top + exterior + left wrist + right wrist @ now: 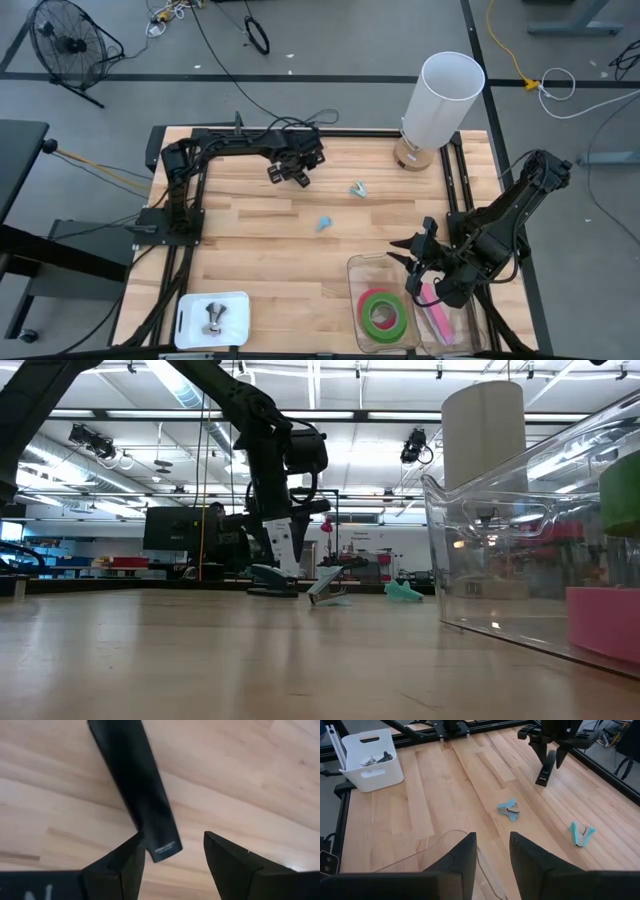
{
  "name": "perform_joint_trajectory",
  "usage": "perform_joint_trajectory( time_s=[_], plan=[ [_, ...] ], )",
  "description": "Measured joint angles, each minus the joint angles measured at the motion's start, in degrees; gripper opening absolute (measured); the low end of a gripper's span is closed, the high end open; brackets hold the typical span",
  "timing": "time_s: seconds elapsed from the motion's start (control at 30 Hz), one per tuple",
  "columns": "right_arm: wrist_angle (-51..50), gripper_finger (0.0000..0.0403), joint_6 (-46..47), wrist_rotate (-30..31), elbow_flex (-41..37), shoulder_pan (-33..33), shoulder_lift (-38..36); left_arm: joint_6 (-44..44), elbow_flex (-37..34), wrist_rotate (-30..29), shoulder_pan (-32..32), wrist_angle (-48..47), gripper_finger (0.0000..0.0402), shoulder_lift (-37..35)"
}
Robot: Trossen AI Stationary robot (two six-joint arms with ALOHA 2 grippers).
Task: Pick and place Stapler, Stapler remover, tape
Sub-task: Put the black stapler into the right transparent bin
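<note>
While bent low, left gripper [172, 855] straddles stapler [132, 785].

A robotics lab or open industrial workshop. Shown by a butcher-block table [300, 250] framed in black rails at centre of the high view, standing on grey concrete floor [330, 100] marked with dark tape lines. Floor fan [65, 45] at upper left, loose cables [250, 30] along the top edge. In the low view, exposed ceiling with long strip lights [180, 385] across the top, monitors [175, 528] at left.
</note>
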Motion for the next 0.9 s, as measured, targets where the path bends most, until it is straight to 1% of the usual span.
perform_joint_trajectory(
  time_s=[0.13, 0.27, 0.3, 0.37, 0.43, 0.5, 0.67, 0.9],
  plan=[
    [0.02, 0.0118, -0.01, 0.0, 0.0, 0.02, 0.0, 0.06, 0.0, 1.15, -0.02, -1.46, 0.0204, 0.0],
    [0.02, 0.0118, -0.02, -0.02, 0.0, 0.02, 0.0, 0.02, 0.0, 2.13, 0.0, -5.45, 0.0204, 0.28],
    [0.02, 0.0118, -0.02, -0.02, 0.0, 0.02, 0.0, -0.35, 0.0, 1.86, 0.0, -6.93, 0.0204, 0.35],
    [0.02, 0.0118, -0.02, -0.04, 0.0, 0.0, 0.0, -1.52, 0.0, -0.53, 0.02, -8.55, 0.0204, 0.35],
    [0.02, 0.0118, -0.02, -0.17, 0.0, 0.02, 0.0, -3.79, 0.0, -2.64, 0.06, -8.12, 0.0204, 0.35],
    [0.02, 0.0118, -0.04, -0.84, 0.0, 0.02, 0.0, -5.06, 0.0, -2.69, 0.12, -6.19, 0.0204, 0.35],
    [0.02, 0.0118, -0.05, -1.35, 0.0, 0.02, 0.0, -4.91, 0.0, -2.71, 0.08, -1.6, 0.0204, 0.35],
    [0.04, 0.0118, -0.04, -1.49, 0.0, 0.02, 0.0, -5.18, 0.01, -3.63, 0.07, -6.66, 0.0204, 1.24]
  ],
)
